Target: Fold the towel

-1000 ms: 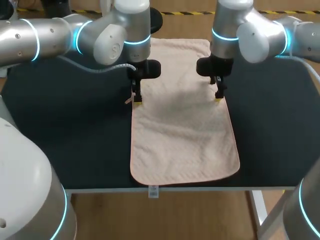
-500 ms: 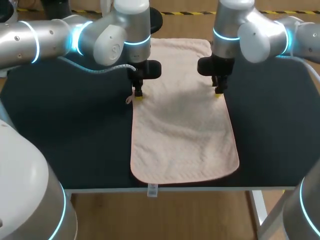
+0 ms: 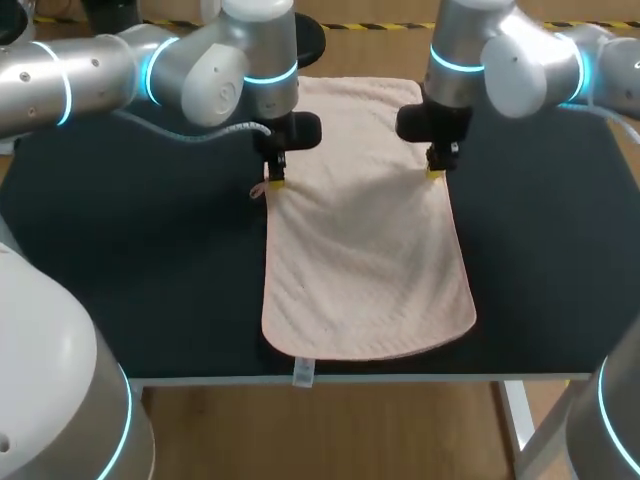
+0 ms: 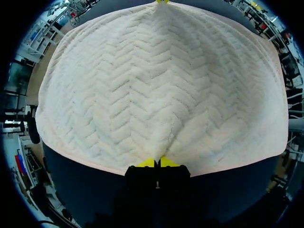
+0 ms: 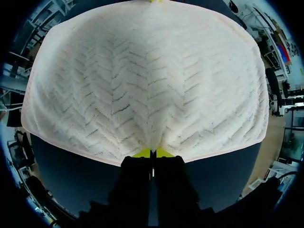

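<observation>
- Towel point(image 3: 365, 260) runs from the top middle of the head view down to the lower middle, lying lengthwise on the dark table point(image 3: 130, 280); its near end sits at the table's front edge.
- Left gripper point(image 3: 273, 183) is on the towel's left long edge, in the upper half of the frame. Fingertips are pinched together with a fold of cloth between them, and the left wrist view shows the fabric puckering up into the yellow tips.
- Right gripper point(image 3: 436, 173) is on the opposite long edge, about level with the left one. It is also clamped on cloth, and the right wrist view shows the same pucker rising to its tips.
- Between my two grips the cloth looks slightly raised and creased. The rest, toward the bottom of the frame, lies flat.
- Progress: I'd say grasping is done and both edges are held. No layer is doubled over anywhere I can see, so the fold itself is not yet made.
- Left to do, my guess: lift the whole towel by its middle so that it hangs doubled, lay it down with edges matched, let go.
</observation>
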Motion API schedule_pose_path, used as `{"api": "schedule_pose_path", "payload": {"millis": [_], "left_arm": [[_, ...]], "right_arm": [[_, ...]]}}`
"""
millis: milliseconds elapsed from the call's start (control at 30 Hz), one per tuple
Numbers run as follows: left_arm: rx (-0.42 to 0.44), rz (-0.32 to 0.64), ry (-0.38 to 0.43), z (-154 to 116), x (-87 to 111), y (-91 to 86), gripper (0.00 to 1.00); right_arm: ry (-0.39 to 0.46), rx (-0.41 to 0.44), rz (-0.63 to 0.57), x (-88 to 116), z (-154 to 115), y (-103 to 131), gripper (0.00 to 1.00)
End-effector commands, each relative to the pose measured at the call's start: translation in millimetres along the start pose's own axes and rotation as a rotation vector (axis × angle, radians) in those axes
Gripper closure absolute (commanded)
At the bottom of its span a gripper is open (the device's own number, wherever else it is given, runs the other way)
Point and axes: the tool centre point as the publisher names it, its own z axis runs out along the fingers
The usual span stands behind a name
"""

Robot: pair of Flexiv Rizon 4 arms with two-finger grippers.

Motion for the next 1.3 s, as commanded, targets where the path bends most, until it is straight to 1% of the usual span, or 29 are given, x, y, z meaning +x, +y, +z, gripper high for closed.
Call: {"api": "schedule_pose_path", "payload": {"millis": [33,100,233,367,500,600,633,667,733,767,900,967,1000,1067,1100,1200,1300], "left_arm": [[0.005,-0.02,-0.055,-62.9,15.7,14.6,1.0],[0.008,-0.036,-0.082,-83.1,15.5,17.4,1.0],[0.009,-0.072,-0.142,-124.6,12.2,24.4,1.0],[-0.01,-0.097,-0.197,-166.3,3.2,29.3,1.0],[-0.015,-0.13,-0.255,-210.2,-8.5,30.0,1.0],[-0.006,-0.163,-0.292,-240.7,-18.1,32.8,1.0],[-0.006,-0.169,-0.315,-252.0,-20.8,34.0,1.0],[0.005,-0.176,-0.32,-262.0,-23.9,35.2,1.0],[0.01,-0.184,-0.366,-283.8,-29.4,36.8,1.0],[0.02,-0.188,-0.374,-293.5,-32.6,37.6,1.0],[0.034,-0.193,-0.458,-333.1,-47.8,40.0,1.0],[0.013,-0.2,-0.486,-345.0,-55.9,40.2,1.0],[0.023,-0.198,-0.503,-351.0,-60.3,41.2,1.0],[0.017,-0.197,-0.53,-362.2,-69.4,41.5,1.0],[0.016,-0.192,-0.549,-368.4,-73.1,41.1,1.0],[0.011,-0.188,-0.6,-386.0,-82.2,39.4,1.0],[0.003,-0.184,-0.644,-397.6,-87.5,38.0,1.0]], "right_arm": [[-0.054,0.002,-0.013,13.9,-52.5,-4.8,1.0],[-0.077,0.002,-0.02,13.1,-69.3,-3.8,1.0],[-0.131,0.044,-0.053,6.6,-103.8,-2.7,1.0],[-0.211,0.037,-0.068,-6.0,-151.3,-0.1,1.0],[-0.29,-0.004,-0.069,-17.0,-201.0,2.8,1.0],[-0.325,-0.062,-0.045,-23.1,-235.6,2.1,1.0],[-0.333,-0.063,-0.048,-23.6,-247.2,2.4,1.0],[-0.347,-0.066,-0.056,-24.1,-259.0,3.0,1.0],[-0.385,-0.076,-0.067,-25.3,-284.2,4.2,1.0],[-0.401,-0.08,-0.08,-26.6,-295.4,5.0,1.0],[-0.469,-0.102,-0.084,-33.9,-338.6,7.9,1.0],[-0.5,-0.111,-0.089,-36.8,-354.6,10.0,1.0],[-0.525,-0.119,-0.089,-39.2,-366.3,11.2,1.0],[-0.554,-0.127,-0.092,-43.2,-379.9,13.0,1.0],[-0.591,-0.126,-0.092,-46.9,-390.5,14.0,1.0],[-0.639,-0.13,-0.092,-55.2,-406.8,16.6,1.0],[-0.676,-0.133,-0.095,-59.1,-414.2,18.8,1.0]]}}
